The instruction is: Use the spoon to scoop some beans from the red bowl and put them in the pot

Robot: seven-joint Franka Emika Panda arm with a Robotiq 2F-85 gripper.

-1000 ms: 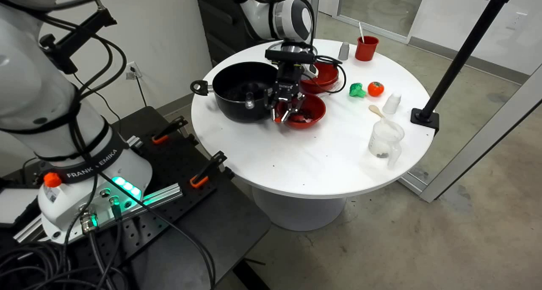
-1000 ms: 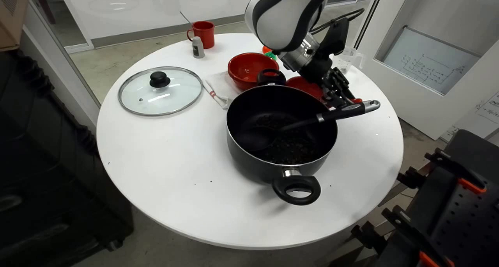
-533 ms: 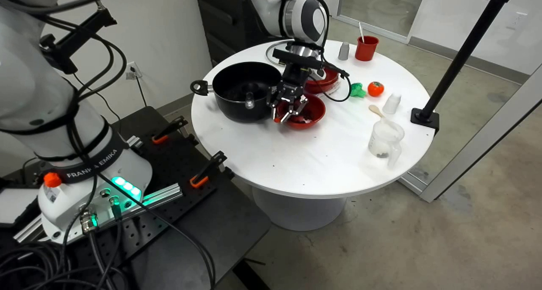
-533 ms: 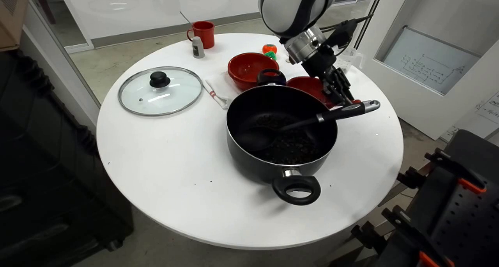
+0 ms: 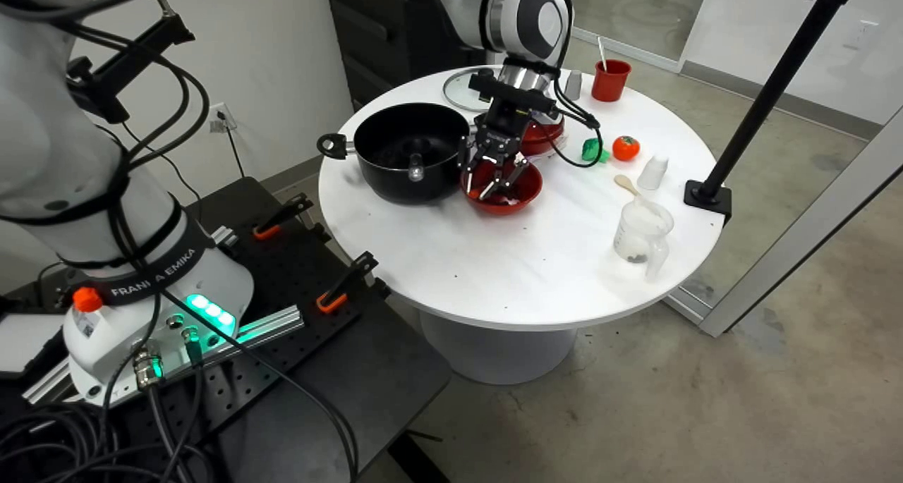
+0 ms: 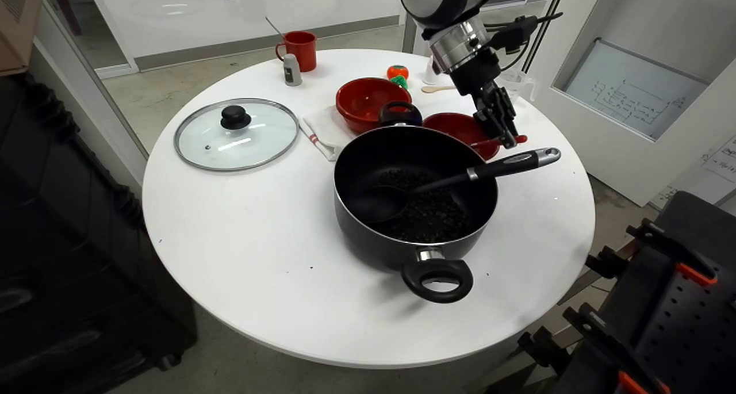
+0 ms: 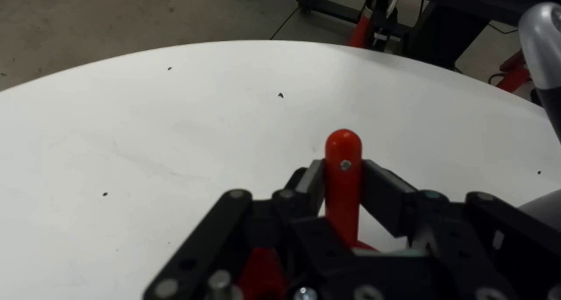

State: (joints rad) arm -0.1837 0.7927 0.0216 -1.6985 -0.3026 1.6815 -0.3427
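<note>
In an exterior view, the pot (image 6: 371, 244) holds beans (image 6: 434, 217) and a black ladle (image 6: 489, 169), the red bowl (image 6: 451, 122) at its one-thirty. The claw (image 7: 343, 171) pinches the spoon (image 7: 343, 201) by its handle at that bowl's edge.

White table (image 6: 241, 256) | bearing pot (image 6: 374, 247) | red bowl (image 6: 451, 123) | glass lid (image 6: 230, 144) | specks (image 7: 280, 95), kind unclear
</note>
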